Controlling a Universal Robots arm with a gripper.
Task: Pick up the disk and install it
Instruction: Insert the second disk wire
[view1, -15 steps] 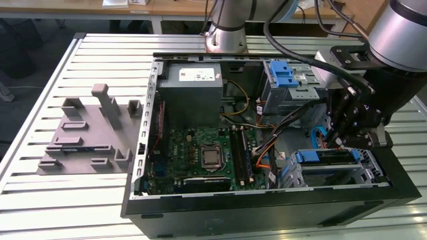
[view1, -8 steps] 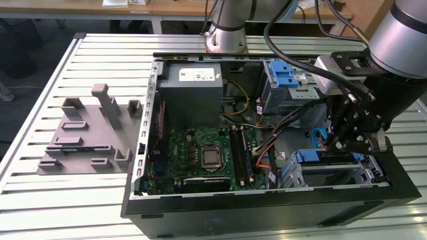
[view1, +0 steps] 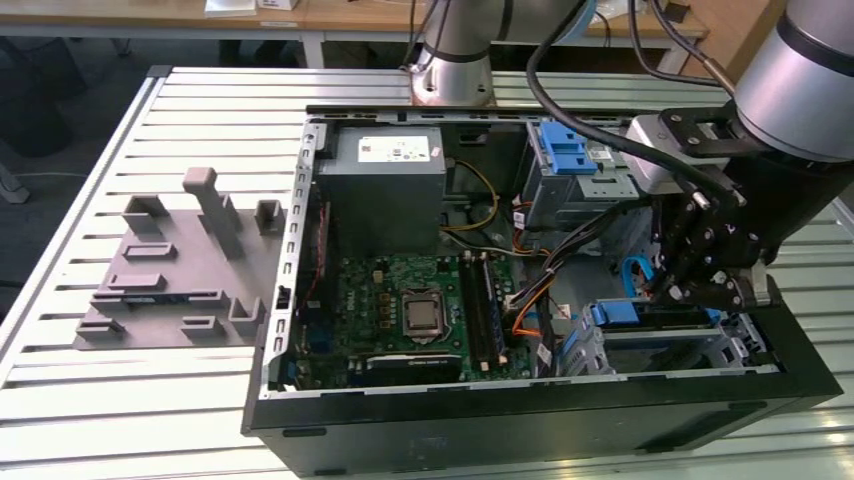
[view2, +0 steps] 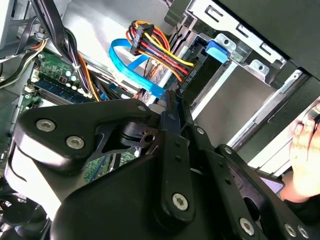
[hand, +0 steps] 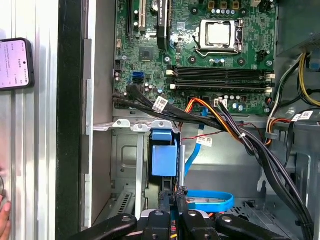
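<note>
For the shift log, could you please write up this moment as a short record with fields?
setting: open computer case on a slatted table
gripper: down inside the case, above the drive bay at the exterior view's right
disk: blue bracket standing in the bay slot, just ahead of the fingertips
grip: jaws close together, narrow
nearby: blue flat cable, bundled power wires, motherboard
also present: a hand at the case edge, a phone on the table
</note>
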